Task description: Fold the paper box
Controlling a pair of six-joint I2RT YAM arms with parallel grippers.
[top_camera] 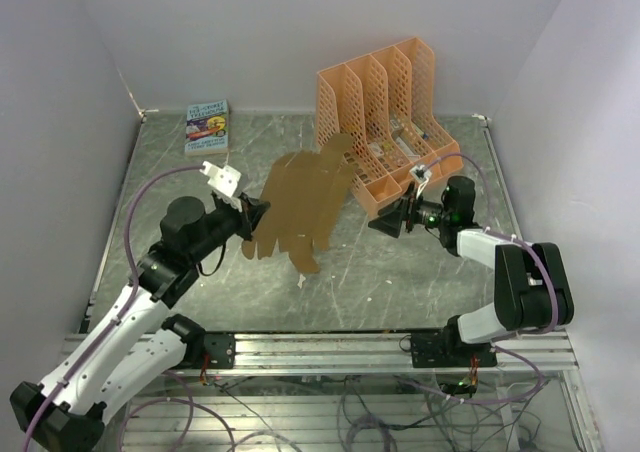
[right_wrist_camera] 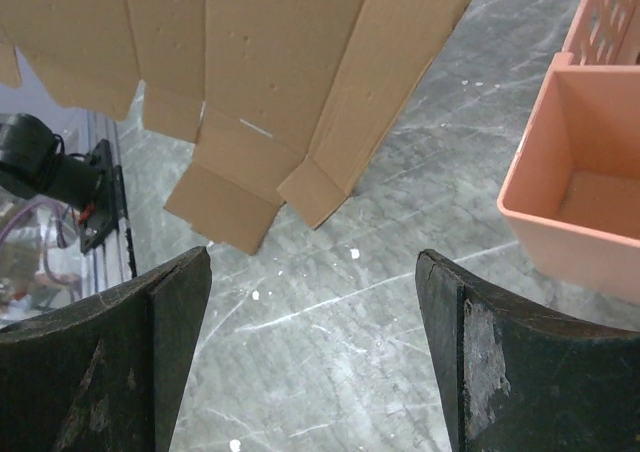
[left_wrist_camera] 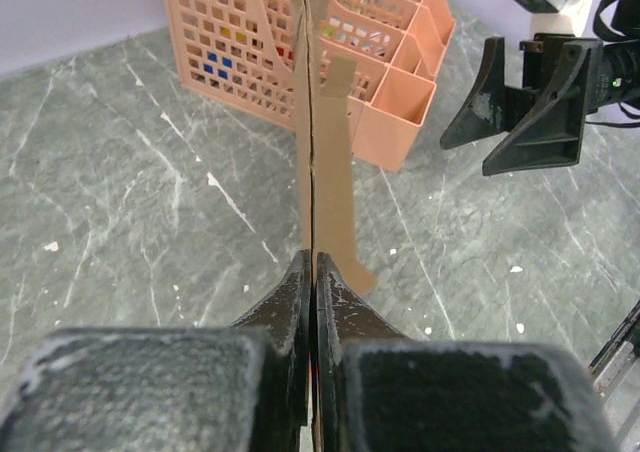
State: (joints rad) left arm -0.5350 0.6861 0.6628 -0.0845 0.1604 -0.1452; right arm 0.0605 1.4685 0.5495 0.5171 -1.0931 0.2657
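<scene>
The left gripper [top_camera: 252, 215] is clamped tight on one edge of the box [top_camera: 305, 197]. It holds the flat sheet upright ahead of it, clear of the table [top_camera: 400, 282]. That likely lets the right gripper [top_camera: 387, 222], spread wide and empty, facing the sheet, reach a flap.

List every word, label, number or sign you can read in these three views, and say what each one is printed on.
No text here is legible.
The book: printed lines on a colourful cover, too small and blurred to read.
The paper box: plain brown, no print in any view.
The orange rack: no label or lettering visible.
</scene>
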